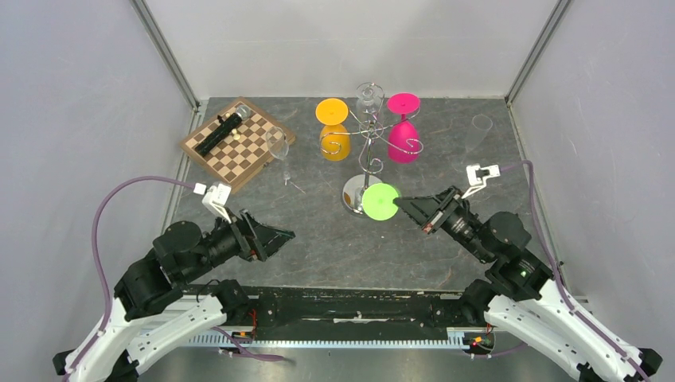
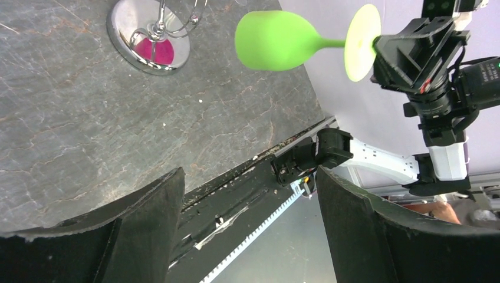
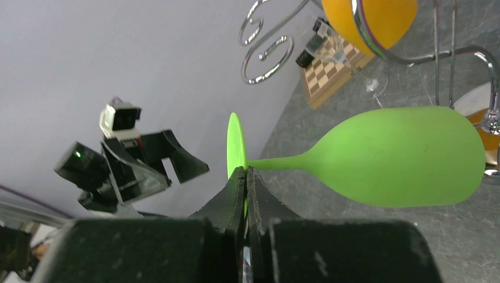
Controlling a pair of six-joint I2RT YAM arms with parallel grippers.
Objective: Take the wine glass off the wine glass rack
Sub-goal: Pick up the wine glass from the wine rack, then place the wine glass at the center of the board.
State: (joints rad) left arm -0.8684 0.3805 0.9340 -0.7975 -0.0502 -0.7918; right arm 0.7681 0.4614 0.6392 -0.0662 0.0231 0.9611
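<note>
The chrome wine glass rack [image 1: 372,142] stands at mid table on its round base [image 2: 150,38]. Its scroll arms also show in the right wrist view [image 3: 265,53]. My right gripper [image 1: 403,204] is shut on the foot disc of a green wine glass [image 1: 380,200]. It holds the glass upside down, clear of the rack arms and in front of the base. The green bowl shows in the right wrist view [image 3: 401,156] and the left wrist view [image 2: 277,41]. An orange glass [image 1: 334,139], a pink glass [image 1: 404,139] and a clear glass [image 1: 367,95] hang on the rack. My left gripper [image 1: 285,236] is open and empty.
A chessboard [image 1: 237,143] with a dark object on it lies at the back left. A clear glass [image 1: 278,147] stands beside it. Another clear glass [image 1: 481,127] is at the back right. Grey walls enclose the table on three sides.
</note>
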